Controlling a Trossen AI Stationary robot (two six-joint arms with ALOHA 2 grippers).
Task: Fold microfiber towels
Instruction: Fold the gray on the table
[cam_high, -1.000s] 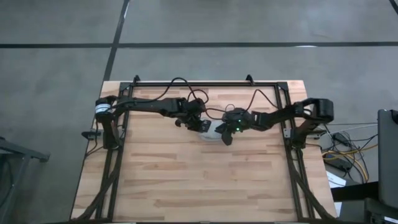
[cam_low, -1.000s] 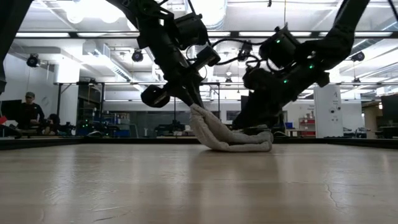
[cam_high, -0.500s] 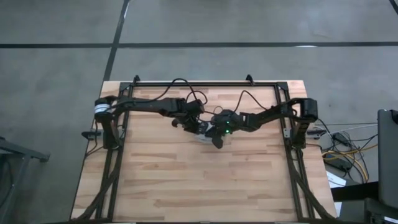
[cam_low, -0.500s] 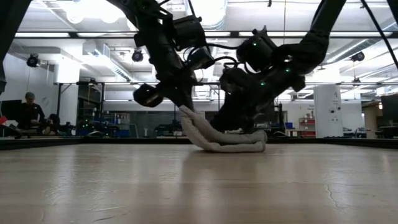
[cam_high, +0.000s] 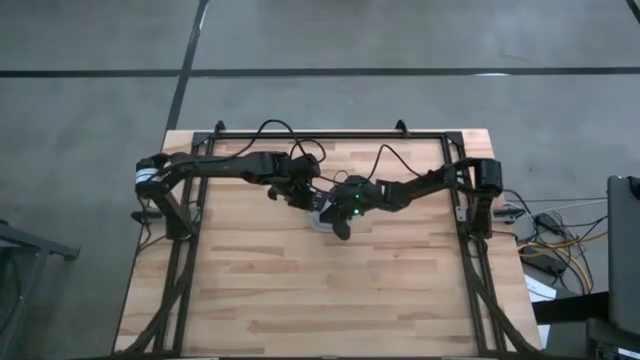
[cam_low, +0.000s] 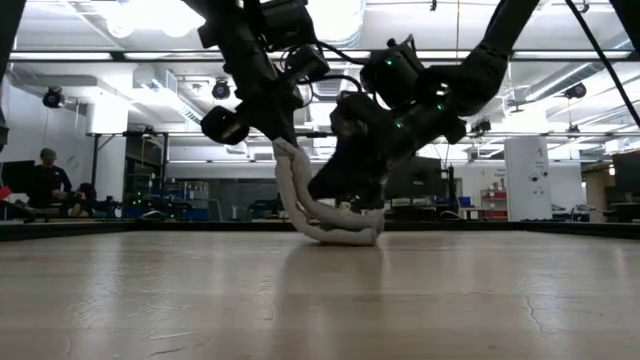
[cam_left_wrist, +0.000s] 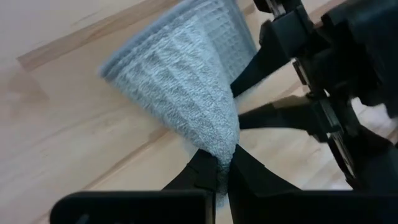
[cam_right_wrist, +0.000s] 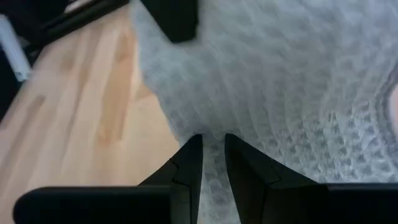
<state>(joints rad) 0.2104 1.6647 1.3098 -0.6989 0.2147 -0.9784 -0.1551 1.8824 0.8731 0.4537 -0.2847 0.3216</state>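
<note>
Both grippers, left gripper (cam_left_wrist: 219, 174) and right gripper (cam_right_wrist: 212, 158), pinching towel (cam_low: 325, 222), have dragged it leftward; fold mid-way.

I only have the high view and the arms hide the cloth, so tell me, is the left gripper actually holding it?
Observer: Yes. In the left wrist view the left gripper is pinched shut on a gathered edge of the light grey-blue waffle-textured microfiber towel.
Operator: And the right gripper?
Observer: Its wrist view shows the right gripper closed on the same towel, cloth between its fingers.
Operator: Is the towel off the wooden table?
Observer: Partly. The low view shows it hanging from the left gripper in a curve, its lower fold resting on the wooden table.
</note>
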